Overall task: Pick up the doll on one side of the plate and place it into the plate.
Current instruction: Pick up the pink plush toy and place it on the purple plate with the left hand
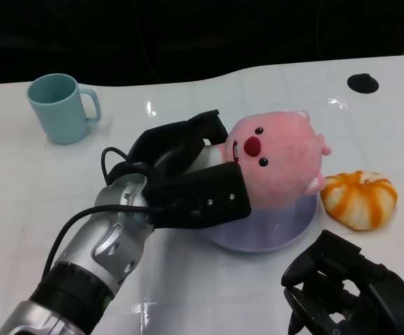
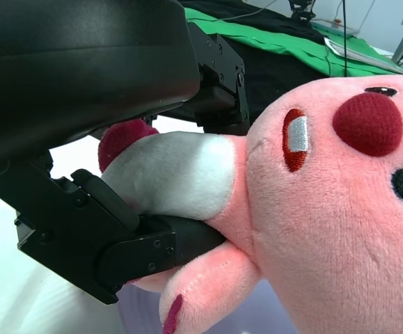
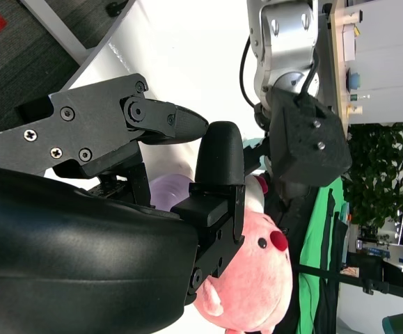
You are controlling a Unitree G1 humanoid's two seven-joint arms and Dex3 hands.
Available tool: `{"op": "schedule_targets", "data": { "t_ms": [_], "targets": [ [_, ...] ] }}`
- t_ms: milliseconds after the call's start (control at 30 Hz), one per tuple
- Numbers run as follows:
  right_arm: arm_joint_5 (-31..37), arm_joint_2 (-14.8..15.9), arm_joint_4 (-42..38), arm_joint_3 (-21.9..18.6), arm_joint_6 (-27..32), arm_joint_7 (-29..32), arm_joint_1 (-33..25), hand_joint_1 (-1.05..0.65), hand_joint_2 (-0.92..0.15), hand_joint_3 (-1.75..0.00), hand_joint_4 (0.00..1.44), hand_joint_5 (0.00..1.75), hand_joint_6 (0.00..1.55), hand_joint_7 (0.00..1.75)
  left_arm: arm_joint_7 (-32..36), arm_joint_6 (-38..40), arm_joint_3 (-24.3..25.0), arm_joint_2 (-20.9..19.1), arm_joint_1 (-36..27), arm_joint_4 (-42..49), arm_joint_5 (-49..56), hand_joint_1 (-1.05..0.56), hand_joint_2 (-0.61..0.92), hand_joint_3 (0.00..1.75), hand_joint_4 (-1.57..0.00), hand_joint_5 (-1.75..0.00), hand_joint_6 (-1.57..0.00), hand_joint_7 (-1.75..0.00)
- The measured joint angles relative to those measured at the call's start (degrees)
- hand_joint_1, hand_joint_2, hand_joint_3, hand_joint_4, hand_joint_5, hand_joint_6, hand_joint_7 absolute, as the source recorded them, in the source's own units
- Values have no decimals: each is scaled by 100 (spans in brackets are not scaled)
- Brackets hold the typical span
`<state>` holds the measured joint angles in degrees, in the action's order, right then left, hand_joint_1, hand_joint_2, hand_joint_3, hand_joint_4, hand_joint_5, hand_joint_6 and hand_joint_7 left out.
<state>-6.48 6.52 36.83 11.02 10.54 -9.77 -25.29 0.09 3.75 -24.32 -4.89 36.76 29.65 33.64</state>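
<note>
At the lower right of the frame, nearest the camera, the right hand (image 1: pixel 348 289) is held well above the table (image 1: pixel 20 181) with its fingers curled inward around nothing. Coming up from the lower left, the left hand (image 1: pixel 181 178) grips the pink doll (image 1: pixel 278 157) by its white belly, fingers wrapped above and below it, as the wrist view confirms. The doll leans over the lavender plate (image 1: pixel 285 234), its lower body above the plate's surface; whether it already rests there I cannot tell.

Letting go now could go wrong: the doll's head is heavy and tilts toward the plate's upper right rim, so it may roll off onto the orange-striped pumpkin toy (image 1: pixel 360 199) lying just beside the plate on the right. A finger snagged in the plush could also drag the doll back off as the hand withdraws.

Room to retreat lies to the lower left, where the table is bare. Farther back, at the upper left, a teal mug (image 1: pixel 61 108) stands well apart, and the table's far edge runs across the top of the frame, with a small black disc (image 1: pixel 363 82) near it.
</note>
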Motion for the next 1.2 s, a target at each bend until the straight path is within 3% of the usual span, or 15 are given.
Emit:
{"op": "schedule_targets", "data": {
  "t_ms": [67, 100, 133, 167, 233, 267, 300, 367, 433, 500, 567, 700, 833, 1200],
  "targets": [
    [9, 1, 2, 6, -2, 0, -1, -36, -88, -57, 61, 172, 51, 158, 8, -42, -62, 19, 52, 160, 54, -18, 39, 119, -92, -175, -72, -173],
    [20, 1, 4, 8, -2, 0, -1, -36, -88, -57, 61, 172, 51, 158, 19, -68, -89, 19, 61, 220, 68, -19, 40, 115, -90, -175, -70, -163],
    [27, 1, 5, 8, -2, 0, -2, -36, -88, -57, 61, 172, 51, 158, 28, -80, -107, 19, 62, 253, 75, -20, 44, 107, -88, -175, -76, -131],
    [28, 1, 6, 9, -2, 1, -4, -36, -88, -57, 61, 171, 51, 158, 27, -84, -119, 19, 64, 270, 78, -21, 46, 102, -87, -175, -81, -113],
    [29, 1, 11, 10, -2, 1, -10, -36, -88, -58, 62, 172, 51, 157, -40, -86, -144, 14, 89, 282, 78, -24, 67, 65, -72, -175, -84, -58],
    [31, 1, 13, 10, -2, 1, -10, -36, -88, -58, 62, 172, 51, 157, -107, -86, -163, 4, 105, 281, 78, -26, 80, 40, -61, -158, -83, -31],
    [35, 1, 16, 11, -2, 1, -10, -36, -88, -58, 62, 172, 51, 157, -180, -86, -178, -7, 114, 279, 78, -28, 86, 29, -55, -143, -80, -18],
    [56, 1, 18, 11, -2, 1, -10, -36, -88, -58, 62, 172, 51, 157, -349, -87, -213, -46, 115, 252, 79, -35, 91, 20, -52, -69, -63, -4],
    [80, 1, 20, 11, -2, 1, -10, -36, -88, -58, 62, 173, 51, 157, -506, -116, -253, -130, 116, 186, 116, -41, 92, 19, -48, -43, -52, -1],
    [84, 1, 21, 8, -2, 0, -10, -36, -88, -58, 61, 172, 52, 157, -702, -116, -307, -218, 115, 76, 172, -55, 92, 20, -30, -26, -35, 0],
    [85, 1, 23, 8, -2, 0, -7, -36, -88, -58, 61, 172, 52, 157, -1021, -96, -396, -320, 116, -85, 223, -71, 92, 24, -14, -16, -23, 0],
    [78, 1, 32, 4, -1, -4, -7, -36, -87, -59, 61, 172, 51, 157, -1449, -49, -578, -533, 128, -351, 436, -97, 92, 29, -1, -2, -7, -1],
    [73, 1, 32, -5, -2, -7, -7, -37, -87, -58, 61, 172, 51, 157, -1728, 2, -615, -651, 145, -591, 496, -104, 92, 37, 0, 0, -1, 0],
    [74, 0, 32, -16, -3, -12, 1, -36, -88, -57, 61, 172, 51, 157, -1974, -21, -393, -1037, 14, -1541, 383, -105, 92, 47, 0, 0, 0, 0]
  ]
}}
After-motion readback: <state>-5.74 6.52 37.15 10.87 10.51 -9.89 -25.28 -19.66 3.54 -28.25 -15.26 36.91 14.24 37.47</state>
